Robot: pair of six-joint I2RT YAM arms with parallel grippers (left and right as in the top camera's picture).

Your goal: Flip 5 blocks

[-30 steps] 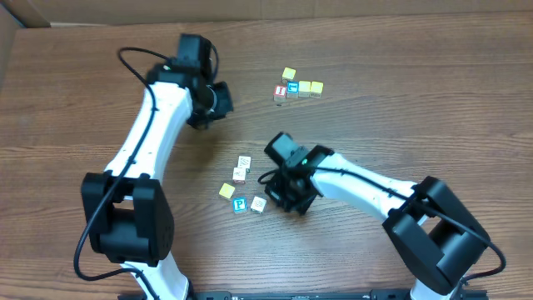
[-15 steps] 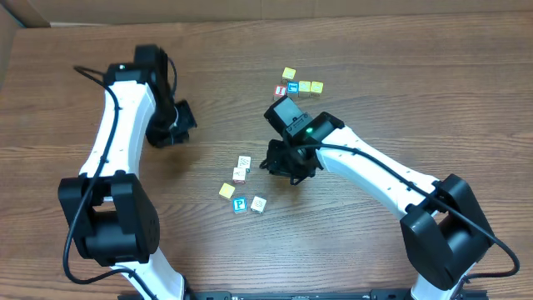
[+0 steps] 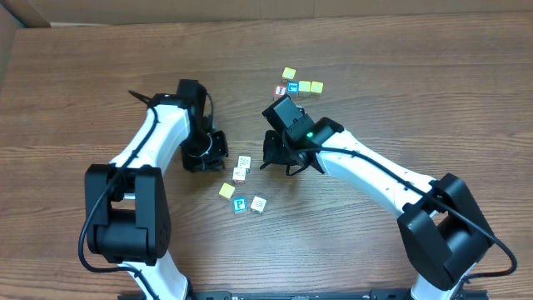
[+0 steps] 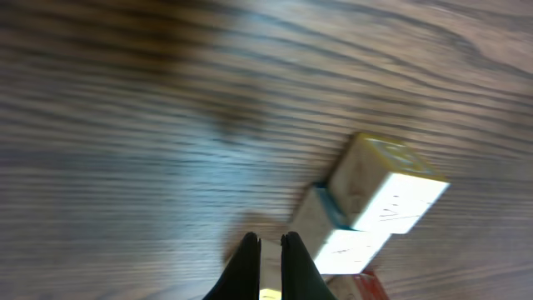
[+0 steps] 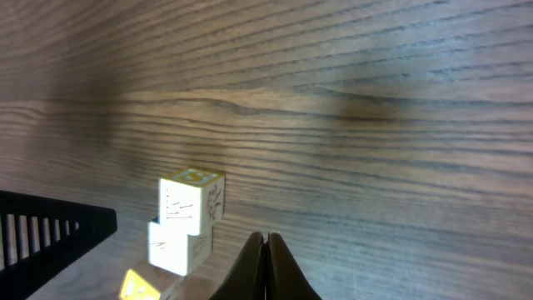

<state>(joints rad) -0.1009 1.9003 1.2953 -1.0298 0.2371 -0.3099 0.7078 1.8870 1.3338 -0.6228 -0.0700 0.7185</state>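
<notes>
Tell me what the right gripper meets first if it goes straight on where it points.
Probably only the bare table: in the wrist view nothing stands ahead of the shut right gripper. The cream blocks lie left of its line, though depth is hard to judge.

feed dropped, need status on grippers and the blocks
Left gripper shut, empty, low beside the blocks. Right gripper shut, empty, on their other side. None held. Second block group far back, not in the way.

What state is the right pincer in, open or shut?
Shut. The right pincer shows its tips pressed together, nothing between them.
</notes>
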